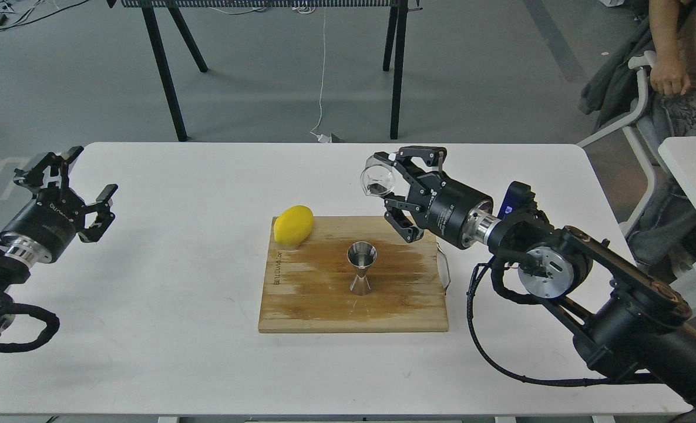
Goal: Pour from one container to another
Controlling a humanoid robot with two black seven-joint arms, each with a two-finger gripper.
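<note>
A small clear glass cup point(377, 180) hangs in the air above the far edge of the wooden board, roughly upright with its mouth facing up and a little dark matter inside. My right gripper point(384, 182) is shut on it, one finger on the far side and one on the near side. The shiny steel jigger point(362, 268) stands upright in the middle of the board, below and slightly left of the cup, apart from it. Off to the far left, my left gripper point(86, 174) is open and holds nothing, above the table's edge.
The wooden cutting board point(324, 311) lies at the centre of the white table point(177, 329). A yellow lemon point(293, 224) rests on the board's far left corner. A person sits on a chair point(641, 100) at the far right, and black table legs point(165, 70) stand behind.
</note>
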